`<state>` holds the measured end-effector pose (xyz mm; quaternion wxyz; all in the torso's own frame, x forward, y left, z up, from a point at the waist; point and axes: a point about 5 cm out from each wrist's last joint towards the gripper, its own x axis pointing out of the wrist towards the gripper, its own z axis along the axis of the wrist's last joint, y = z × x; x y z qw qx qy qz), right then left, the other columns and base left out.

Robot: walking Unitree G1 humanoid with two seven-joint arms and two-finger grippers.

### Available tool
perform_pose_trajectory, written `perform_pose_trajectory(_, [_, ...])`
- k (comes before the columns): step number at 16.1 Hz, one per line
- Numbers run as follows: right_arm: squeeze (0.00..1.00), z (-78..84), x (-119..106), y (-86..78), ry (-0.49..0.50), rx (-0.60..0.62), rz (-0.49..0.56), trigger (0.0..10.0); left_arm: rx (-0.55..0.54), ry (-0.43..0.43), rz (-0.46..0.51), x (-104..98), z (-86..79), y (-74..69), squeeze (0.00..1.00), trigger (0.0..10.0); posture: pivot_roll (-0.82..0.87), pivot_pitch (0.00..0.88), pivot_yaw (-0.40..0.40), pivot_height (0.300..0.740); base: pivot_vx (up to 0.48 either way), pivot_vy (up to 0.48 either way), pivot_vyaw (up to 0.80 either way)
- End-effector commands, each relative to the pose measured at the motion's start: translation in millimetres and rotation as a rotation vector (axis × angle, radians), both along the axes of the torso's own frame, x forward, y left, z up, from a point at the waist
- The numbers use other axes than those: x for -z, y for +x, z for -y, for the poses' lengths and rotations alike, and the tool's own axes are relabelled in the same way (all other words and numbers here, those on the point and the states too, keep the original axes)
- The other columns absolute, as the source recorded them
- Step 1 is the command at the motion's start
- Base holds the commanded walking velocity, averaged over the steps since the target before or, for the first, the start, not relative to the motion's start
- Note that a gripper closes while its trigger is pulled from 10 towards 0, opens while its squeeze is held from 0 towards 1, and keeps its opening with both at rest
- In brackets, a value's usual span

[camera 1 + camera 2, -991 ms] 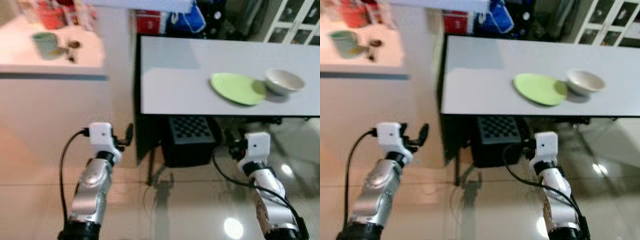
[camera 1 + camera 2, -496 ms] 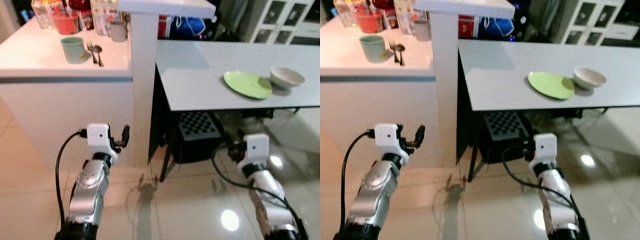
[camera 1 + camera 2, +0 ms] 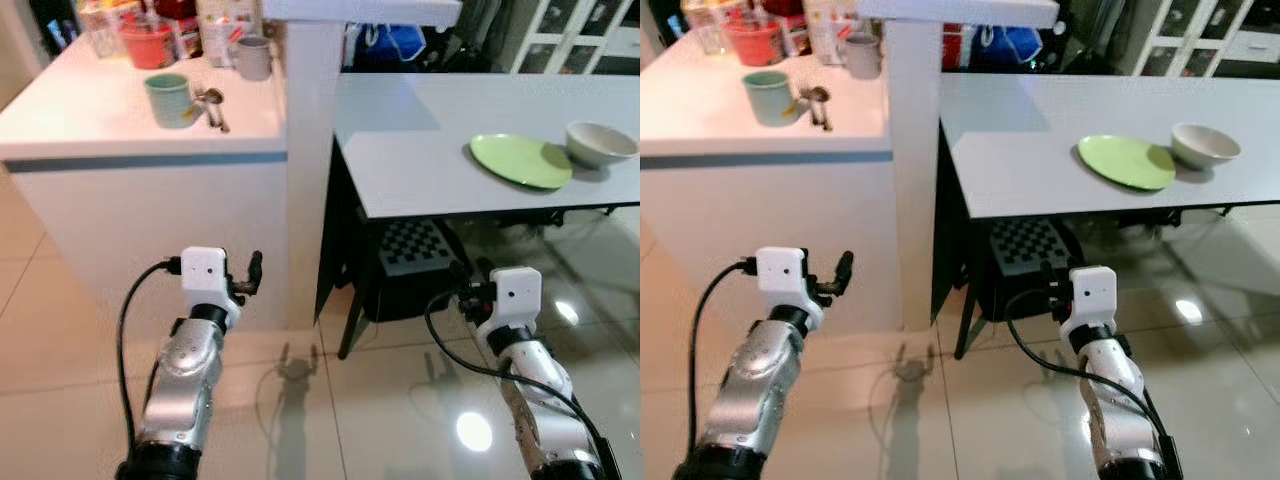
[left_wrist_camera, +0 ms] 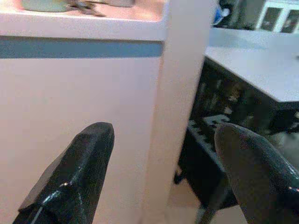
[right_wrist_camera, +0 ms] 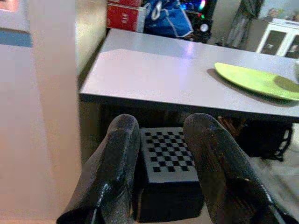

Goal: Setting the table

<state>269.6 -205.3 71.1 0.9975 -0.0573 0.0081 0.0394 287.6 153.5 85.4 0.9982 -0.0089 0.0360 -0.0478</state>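
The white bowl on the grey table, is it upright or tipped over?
Upright. The white bowl sits on its base on the grey table with its opening up, beside the green plate.

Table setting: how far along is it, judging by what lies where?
Done: a green plate and white bowl sit on the grey table. In hand: nothing; the left gripper is open and empty, the right gripper empty. Left: the cup and cutlery wait on the white counter.

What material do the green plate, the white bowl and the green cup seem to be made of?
Green plate: matte, uniform colour, perhaps plastic or melamine. White bowl: smooth glossy rim, probably ceramic. Green cup on the white counter: pale, dull finish, ceramic or plastic; too small to tell.
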Motion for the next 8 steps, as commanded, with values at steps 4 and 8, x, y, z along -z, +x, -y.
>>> perform_pose_trajectory(4, [0.00,1.1,-2.1,-0.8,0.001,0.004,0.007,10.0,0.009,-0.015,0.012,-3.8,1.7,2.6,0.00,10.0,-0.01,0.000,-0.035,0.740,0.433,0.064,0.00])
perform_pose_trajectory(8, [0.00,2.0,-1.7,-0.7,0.000,0.005,0.003,10.0,0.016,-0.016,0.020,-5.7,3.4,3.6,0.00,10.0,-0.01,0.000,-0.037,0.740,0.076,0.418,0.00])
